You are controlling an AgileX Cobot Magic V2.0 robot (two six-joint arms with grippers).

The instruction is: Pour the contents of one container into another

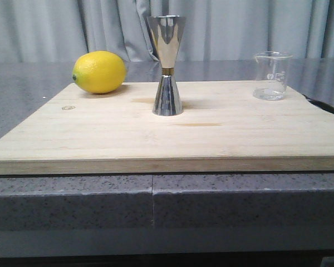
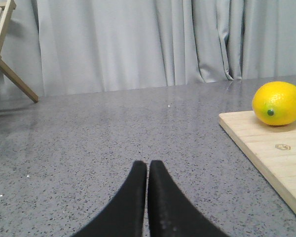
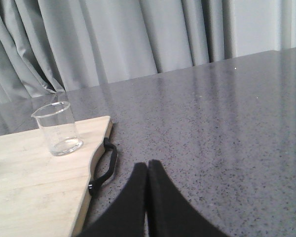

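The small clear glass beaker [image 1: 271,75] [image 3: 57,129] stands upright at the far right of the wooden board [image 1: 167,130]. The shiny steel jigger [image 1: 167,65] with a brass band at its waist stands upright at the board's middle. Neither arm shows in the front view. My left gripper [image 2: 148,164] is shut with nothing in it, over the grey counter off the board's left side. Over the counter to the right of the board, my right gripper [image 3: 147,164] is shut and empty, with the beaker well ahead of it.
A yellow lemon [image 1: 99,72] [image 2: 277,103] lies on the board's far left corner. A black strap handle [image 3: 104,167] hangs at the board's right edge. Grey curtains [image 1: 55,28] close the back. A wooden frame [image 2: 2,44] stands far left on the speckled counter [image 1: 156,200].
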